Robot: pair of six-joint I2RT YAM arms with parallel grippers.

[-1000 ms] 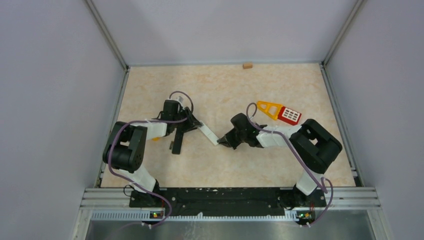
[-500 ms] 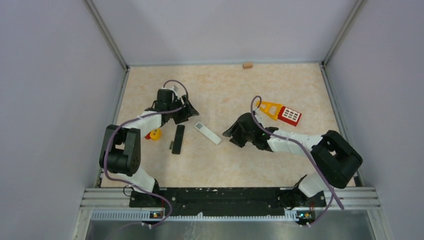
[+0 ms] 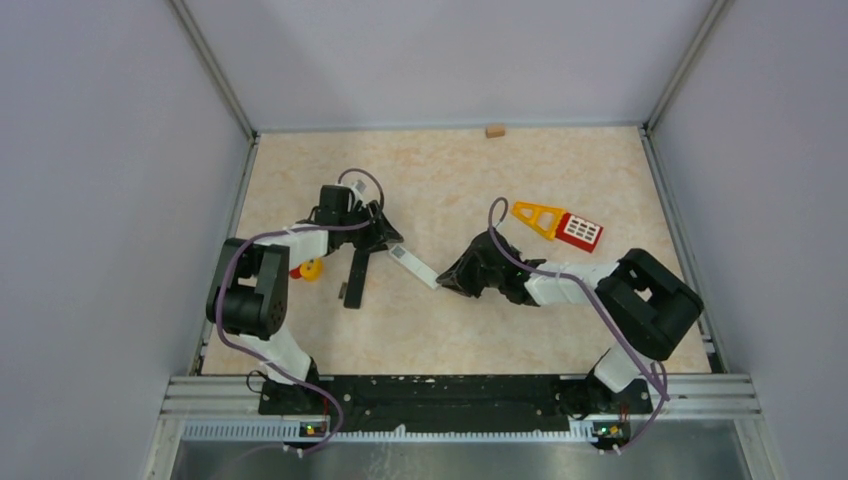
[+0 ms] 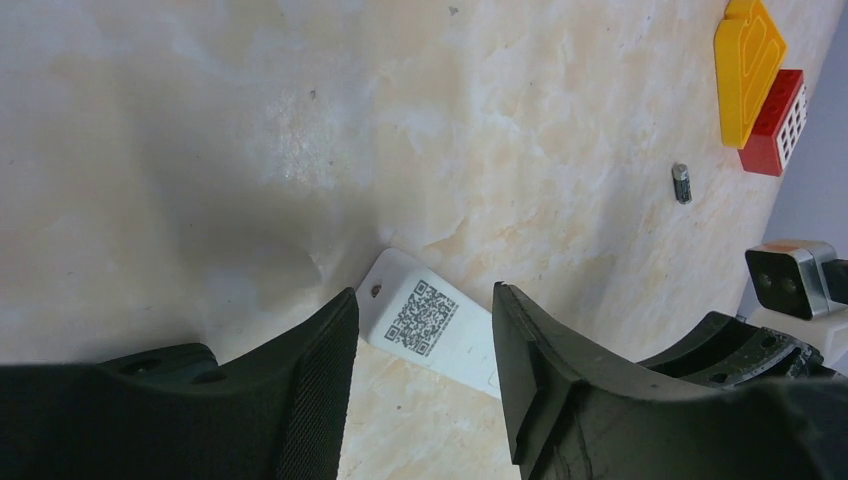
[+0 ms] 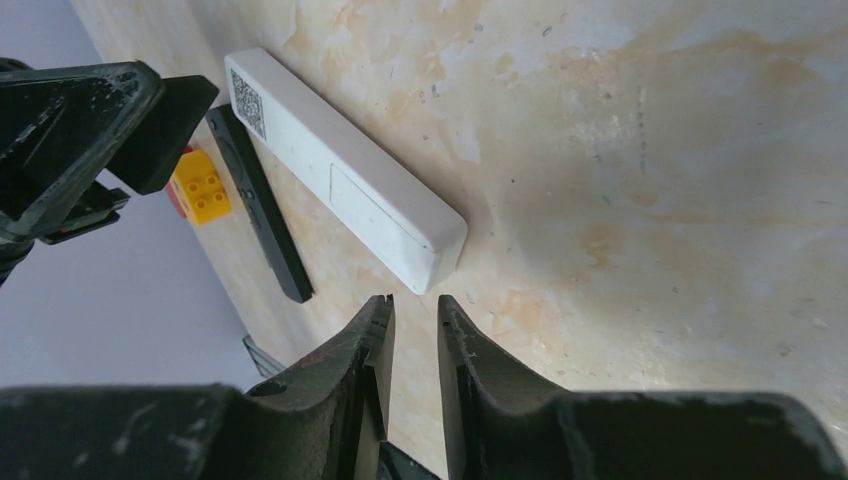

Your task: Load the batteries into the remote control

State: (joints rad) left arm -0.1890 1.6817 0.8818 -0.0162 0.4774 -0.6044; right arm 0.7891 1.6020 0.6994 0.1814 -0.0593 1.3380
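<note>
The white remote control (image 3: 413, 265) lies back-up on the table, its QR-code end (image 4: 420, 318) toward the left arm. My left gripper (image 4: 423, 295) stands open astride that end, with a gap on each side. At the remote's other end (image 5: 430, 245), my right gripper (image 5: 415, 300) sits just short of it, its jaws a narrow slit apart with nothing between them. One battery (image 4: 681, 183), a tiny dark cylinder, lies on the table near the toy. A black remote (image 3: 356, 277) lies beside the white one.
A yellow and red toy (image 3: 560, 225) lies behind the right arm. A small yellow and red brick (image 3: 310, 268) sits left of the black remote. A little wooden block (image 3: 494, 130) rests at the back wall. A small dark piece (image 3: 342, 292) lies by the black remote.
Both grippers let go of the white remote and drew back from it. They have now returned to its two ends, both jaws narrower than half a second ago.
</note>
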